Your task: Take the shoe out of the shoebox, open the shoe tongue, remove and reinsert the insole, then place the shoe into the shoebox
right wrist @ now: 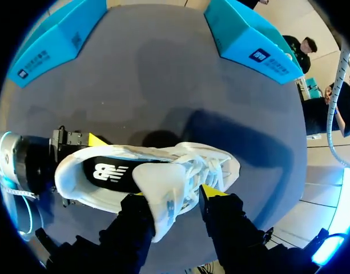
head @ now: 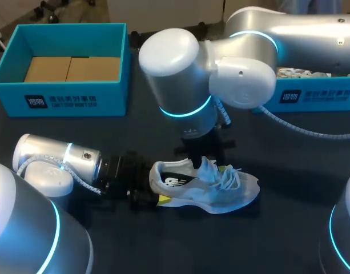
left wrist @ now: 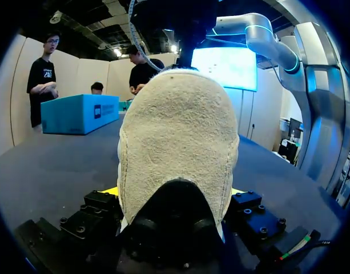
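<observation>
The white shoe [head: 212, 191] sits near the table's [head: 289, 228] front edge; left gripper [left wrist: 173, 194] clamps its heel [left wrist: 177, 137], right gripper [right wrist: 175, 197], partly open, is closing on the raised tongue [right wrist: 160, 185]

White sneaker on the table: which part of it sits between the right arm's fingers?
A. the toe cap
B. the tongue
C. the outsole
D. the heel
B: on the white sneaker, the right wrist view shows the tongue raised between the right arm's fingers.
</observation>
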`<state>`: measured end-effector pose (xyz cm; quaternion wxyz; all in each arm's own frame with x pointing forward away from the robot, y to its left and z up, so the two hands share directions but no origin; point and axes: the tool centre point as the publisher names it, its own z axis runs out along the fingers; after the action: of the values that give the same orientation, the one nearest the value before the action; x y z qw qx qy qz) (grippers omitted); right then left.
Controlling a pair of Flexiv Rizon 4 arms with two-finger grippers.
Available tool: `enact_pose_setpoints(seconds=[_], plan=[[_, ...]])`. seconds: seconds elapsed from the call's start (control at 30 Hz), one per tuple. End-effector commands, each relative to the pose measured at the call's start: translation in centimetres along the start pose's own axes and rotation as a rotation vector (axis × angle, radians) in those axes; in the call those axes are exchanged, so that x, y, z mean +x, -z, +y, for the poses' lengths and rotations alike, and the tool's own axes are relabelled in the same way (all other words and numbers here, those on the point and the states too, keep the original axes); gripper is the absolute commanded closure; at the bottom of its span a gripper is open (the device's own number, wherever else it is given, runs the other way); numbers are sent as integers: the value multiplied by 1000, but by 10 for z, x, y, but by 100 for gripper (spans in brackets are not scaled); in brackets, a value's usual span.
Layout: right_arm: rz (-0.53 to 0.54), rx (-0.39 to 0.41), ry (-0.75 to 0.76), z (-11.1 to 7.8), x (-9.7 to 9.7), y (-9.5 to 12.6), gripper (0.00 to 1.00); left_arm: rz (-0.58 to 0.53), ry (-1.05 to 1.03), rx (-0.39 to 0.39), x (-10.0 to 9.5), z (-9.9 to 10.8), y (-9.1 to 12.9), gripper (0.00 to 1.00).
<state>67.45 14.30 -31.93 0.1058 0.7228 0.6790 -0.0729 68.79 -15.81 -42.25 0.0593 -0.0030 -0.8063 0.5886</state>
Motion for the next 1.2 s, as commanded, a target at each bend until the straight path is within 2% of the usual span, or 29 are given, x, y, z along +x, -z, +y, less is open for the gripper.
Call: enact_pose_setpoints(seconds=[0.03,0.13,0.17,0.2,0.37,0.47,0.5,0.7,0.9,1.2], plan=[[-5,-2,-343,-4,5,3,68,-2,0,-2,2,1,-1,100],[-1,7,-332,-5,2,5,84,-2,0,-2,2,1,-1,100],[1,11,-330,-5,0,6,98,-2,0,-2,2,1,-1,100],[13,17,-321,-5,-2,6,100,-2,0,-2,2,1,-1,100],[80,35,-300,-2,-23,4,100,-2,0,-2,2,1,-1,100],[181,61,-280,2,-40,0,100,-2,0,-2,2,1,-1,100],[246,70,-254,4,-48,-3,100,-2,0,-2,2,1,-1,100],[407,99,-218,6,-76,-17,100,-2,0,-2,2,1,-1,100],[519,123,-195,6,-92,-32,100,-2,0,-2,2,1,-1,100],[619,160,-163,8,-100,-57,100,-2,0,-2,2,1,-1,100]])
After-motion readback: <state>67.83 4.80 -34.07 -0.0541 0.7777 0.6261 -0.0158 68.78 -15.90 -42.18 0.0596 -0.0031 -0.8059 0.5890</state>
